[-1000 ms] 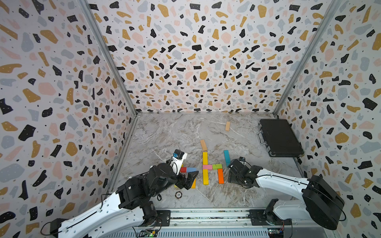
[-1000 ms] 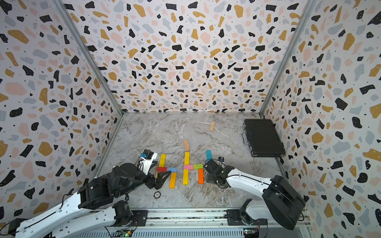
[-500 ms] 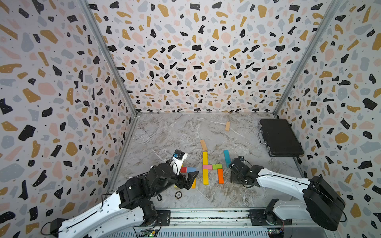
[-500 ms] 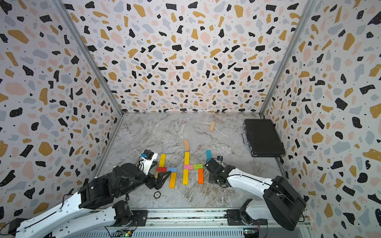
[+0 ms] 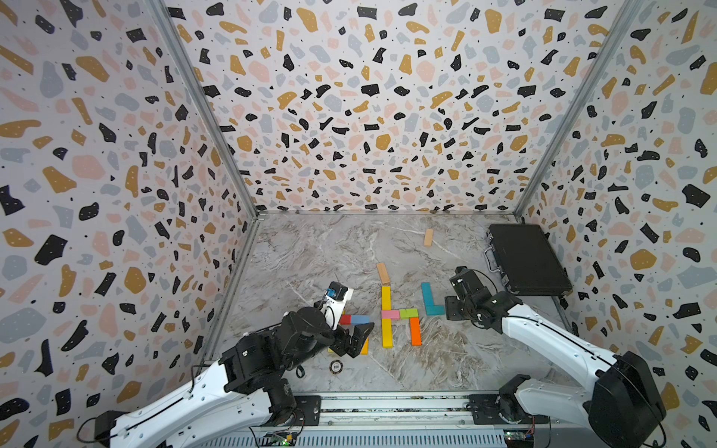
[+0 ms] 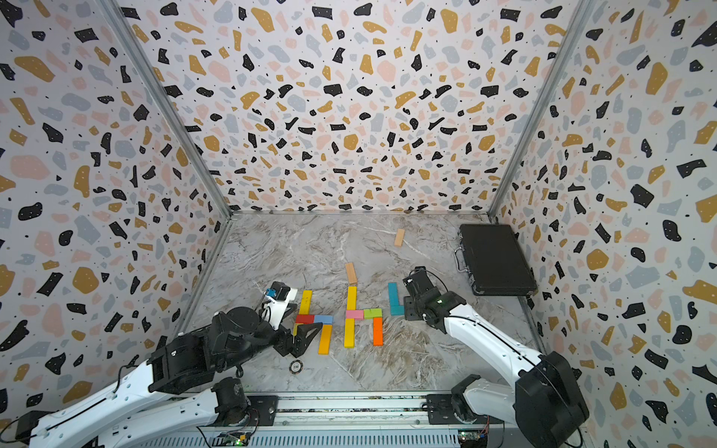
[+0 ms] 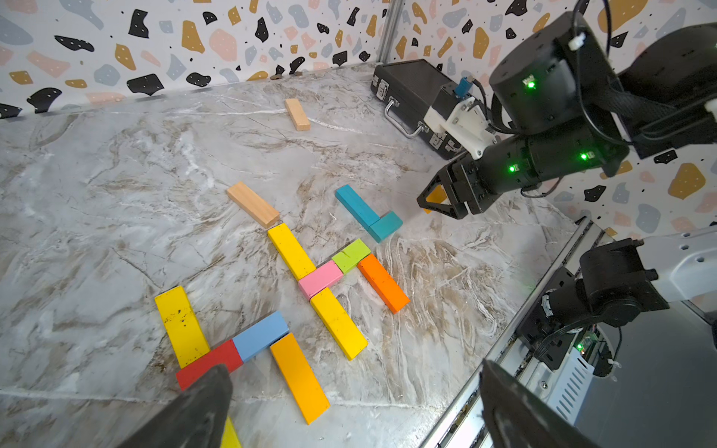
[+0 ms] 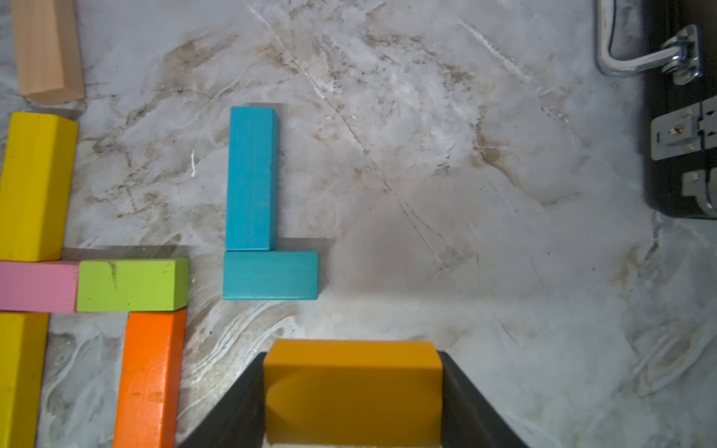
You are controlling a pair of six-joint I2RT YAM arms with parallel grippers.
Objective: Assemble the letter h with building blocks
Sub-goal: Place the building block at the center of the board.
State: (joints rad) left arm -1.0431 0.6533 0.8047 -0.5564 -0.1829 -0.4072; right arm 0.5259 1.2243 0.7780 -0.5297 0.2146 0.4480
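My right gripper (image 8: 353, 407) is shut on a short amber block (image 8: 353, 388), low over the table just right of two teal blocks (image 5: 426, 296) laid in an L. Both top views show the right gripper (image 5: 452, 308) (image 6: 411, 308) but hide that block. At centre, yellow (image 5: 386, 298), pink (image 5: 390, 314), green (image 5: 409, 312) and orange (image 5: 415, 331) blocks form an h. Left of it lie yellow (image 6: 305, 302), red (image 6: 304, 319), blue (image 6: 323, 319) and amber (image 6: 325, 339) blocks. My left gripper (image 5: 357, 341) (image 7: 355, 419) hangs open over them, holding nothing.
Two plain wood blocks lie apart, one (image 5: 383, 273) above the h's stem and one (image 5: 428, 237) near the back wall. A shut black case (image 5: 525, 258) sits at the right wall. A small round disc (image 5: 336, 365) lies by the front rail (image 5: 388, 405).
The right gripper's jaws have closed onto the amber block, and the gripper has shifted slightly toward the back. The left arm has not moved.
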